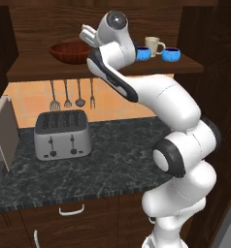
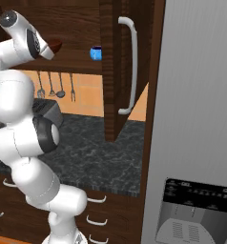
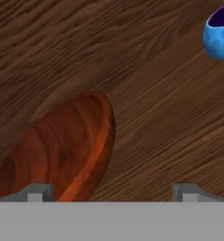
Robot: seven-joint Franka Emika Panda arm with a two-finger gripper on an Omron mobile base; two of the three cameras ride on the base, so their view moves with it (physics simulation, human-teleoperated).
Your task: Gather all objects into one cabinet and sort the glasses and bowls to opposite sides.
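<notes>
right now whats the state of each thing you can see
gripper: open, empty, above the shelf
reddish-brown bowl: upright on the shelf's left end
blue vessels: upright on the right part
cream mug: upright between them, further back
cabinet door: swung open
toaster: slots empty

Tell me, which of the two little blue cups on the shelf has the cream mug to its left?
The blue cup at the shelf's right end. The cream mug stands just left of it, between it and the other blue cup, which sits beside the robot's arm.
</notes>
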